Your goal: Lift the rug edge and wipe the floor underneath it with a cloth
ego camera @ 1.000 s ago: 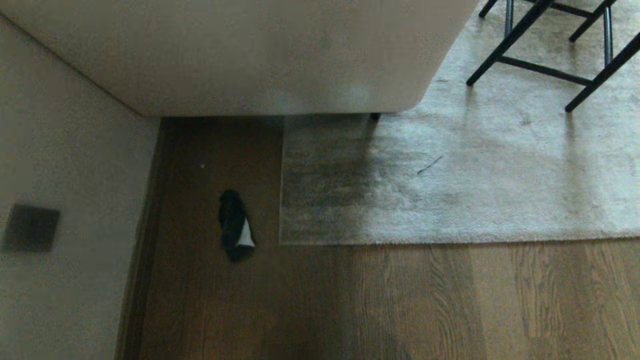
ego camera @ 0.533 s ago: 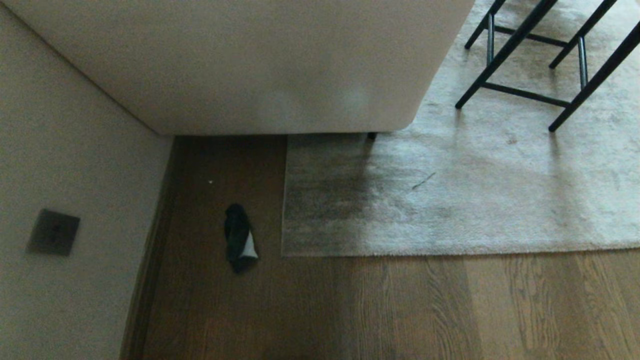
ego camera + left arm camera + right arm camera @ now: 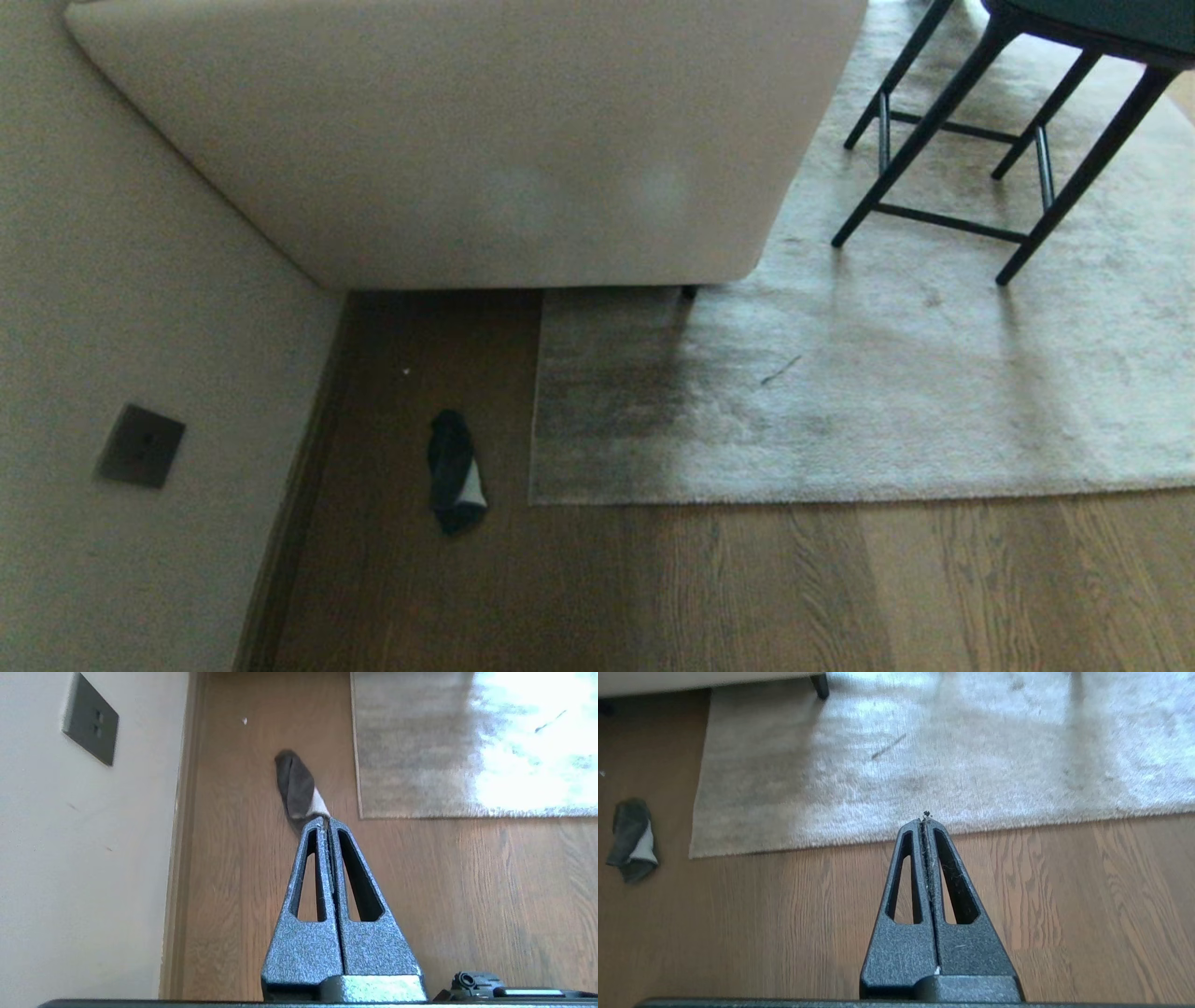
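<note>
Left gripper [image 3: 325, 822]: two tapering, speckled dark metal fingers [image 3: 312, 896] with long slots, pressed flat together, nothing between them, held above the floor [image 3: 261, 872]. Right gripper [image 3: 924, 820]: same shape, closed tight and empty, strands of lint along the seam, hanging over bare planks just short of the rug edge [image 3: 952, 829]. Neither gripper in the head view.

Floor [image 3: 747, 588]: brown wood-grain planks, smooth, faintly glossy. Rug edge [image 3: 803, 493]: straight border of a large pale plush rug, lying flat, with a square corner [image 3: 534, 499] at its left end. Cloth [image 3: 455, 473]: small crumpled dark piece with a pale patch, lying on the planks just left of that corner, apart from the rug. Beyond it a beige upholstered sofa [image 3: 485, 159] with a rounded corner, a plain wall [image 3: 112, 308] carrying a dark square socket plate [image 3: 140, 445], and a black-legged stool [image 3: 990, 140] standing on the rug.

Compared with a second ago: whole head view shifted downward in frame, more of the sofa and the stool seat now showing; cloth and rug unchanged relative to each other.
</note>
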Tool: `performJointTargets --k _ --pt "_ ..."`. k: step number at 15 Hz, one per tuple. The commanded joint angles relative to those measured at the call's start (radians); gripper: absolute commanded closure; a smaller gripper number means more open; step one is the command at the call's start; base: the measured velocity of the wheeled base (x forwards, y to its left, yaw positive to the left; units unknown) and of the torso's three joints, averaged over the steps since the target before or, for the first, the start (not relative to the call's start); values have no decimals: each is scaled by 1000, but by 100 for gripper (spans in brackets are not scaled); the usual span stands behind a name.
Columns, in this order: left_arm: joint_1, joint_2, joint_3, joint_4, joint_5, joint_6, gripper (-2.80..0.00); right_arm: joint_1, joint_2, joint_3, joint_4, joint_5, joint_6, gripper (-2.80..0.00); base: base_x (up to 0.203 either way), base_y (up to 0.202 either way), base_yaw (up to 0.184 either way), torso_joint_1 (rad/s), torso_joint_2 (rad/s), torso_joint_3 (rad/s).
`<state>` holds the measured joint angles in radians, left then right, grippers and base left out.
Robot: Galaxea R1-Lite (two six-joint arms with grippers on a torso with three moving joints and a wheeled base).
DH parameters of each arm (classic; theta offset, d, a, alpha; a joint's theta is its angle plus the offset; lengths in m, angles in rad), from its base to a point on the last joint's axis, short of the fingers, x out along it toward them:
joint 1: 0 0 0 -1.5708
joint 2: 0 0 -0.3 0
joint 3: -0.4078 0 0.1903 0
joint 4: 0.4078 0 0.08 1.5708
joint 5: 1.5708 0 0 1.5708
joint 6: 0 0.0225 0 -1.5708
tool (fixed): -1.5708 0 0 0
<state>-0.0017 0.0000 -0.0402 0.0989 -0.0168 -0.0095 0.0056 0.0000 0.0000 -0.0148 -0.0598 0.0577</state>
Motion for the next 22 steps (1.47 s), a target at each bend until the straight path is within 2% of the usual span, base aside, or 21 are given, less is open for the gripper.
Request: performJointTargets --k 1,22 --pt "0 0 0 1 0 -1 0 1 0 0 -1 0 1 0 0 0 0 5 -2 198" --pt "0 0 0 -1 1 -6 0 1 0 0 -1 0 1 0 0 0 0 3 2 201"
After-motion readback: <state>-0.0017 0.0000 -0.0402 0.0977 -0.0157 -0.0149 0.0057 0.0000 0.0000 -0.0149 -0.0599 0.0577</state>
